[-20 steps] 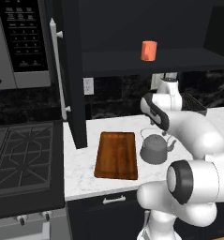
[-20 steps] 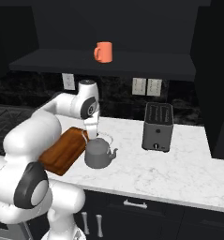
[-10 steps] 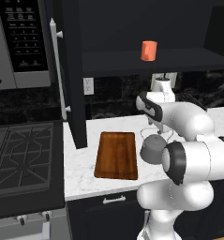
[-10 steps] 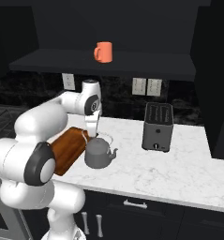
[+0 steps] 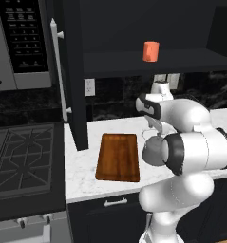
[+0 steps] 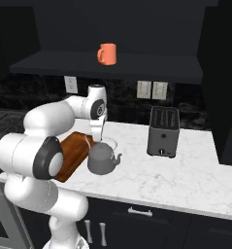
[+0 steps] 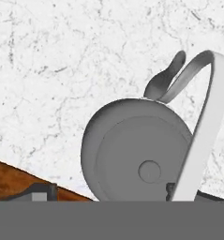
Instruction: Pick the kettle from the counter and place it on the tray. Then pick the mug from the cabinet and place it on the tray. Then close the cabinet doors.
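Kettle stood on the tabletop beneath the wide pincer; a closure missing the thin handle could tip it.

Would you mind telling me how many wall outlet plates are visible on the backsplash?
3. One outlet plate sits left of the arm, below the cabinet shelf; two more sit side by side above the toaster. The arm may hide others.

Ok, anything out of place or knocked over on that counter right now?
Nothing stands out. The kettle sits upright on the counter beside the tray, the mug stands upright on the cabinet shelf, and the toaster is square. No spills.
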Controlling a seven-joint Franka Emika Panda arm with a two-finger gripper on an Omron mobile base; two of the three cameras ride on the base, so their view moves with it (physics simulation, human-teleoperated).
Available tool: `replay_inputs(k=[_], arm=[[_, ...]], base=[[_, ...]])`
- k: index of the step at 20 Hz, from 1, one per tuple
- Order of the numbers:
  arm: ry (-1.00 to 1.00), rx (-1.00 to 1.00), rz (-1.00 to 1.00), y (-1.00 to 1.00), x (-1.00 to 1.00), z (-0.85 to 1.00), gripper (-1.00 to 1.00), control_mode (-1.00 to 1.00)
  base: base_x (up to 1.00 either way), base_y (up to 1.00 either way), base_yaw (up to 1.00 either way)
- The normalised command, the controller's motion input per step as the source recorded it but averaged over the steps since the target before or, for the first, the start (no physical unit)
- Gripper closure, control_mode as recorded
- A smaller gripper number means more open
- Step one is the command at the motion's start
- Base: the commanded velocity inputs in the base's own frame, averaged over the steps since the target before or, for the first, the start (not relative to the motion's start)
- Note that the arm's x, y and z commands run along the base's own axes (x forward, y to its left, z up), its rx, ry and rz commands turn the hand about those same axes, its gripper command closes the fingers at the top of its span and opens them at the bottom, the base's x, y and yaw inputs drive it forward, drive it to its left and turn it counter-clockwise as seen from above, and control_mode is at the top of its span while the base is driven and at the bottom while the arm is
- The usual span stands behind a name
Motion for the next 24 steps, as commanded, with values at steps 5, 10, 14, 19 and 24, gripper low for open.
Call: replay_inputs(k=[5,10,14,19,24], arm=[[0.00,0.00,0.00,0.00,0.00,0.00,1.00,-1.00],[0.01,0.00,0.01,0.13,-0.02,0.21,1.00,-1.00],[0.00,0.00,0.01,0.29,-0.06,0.48,1.00,-1.00],[0.00,0.00,0.03,0.36,0.00,0.25,1.00,-1.00],[-0.01,0.00,0.12,0.45,0.00,0.00,1.00,-1.00]], base=[[0.00,0.00,0.00],[0.00,0.00,0.00],[0.00,0.00,0.00],[0.00,0.00,0.00],[0.00,0.00,0.00]])
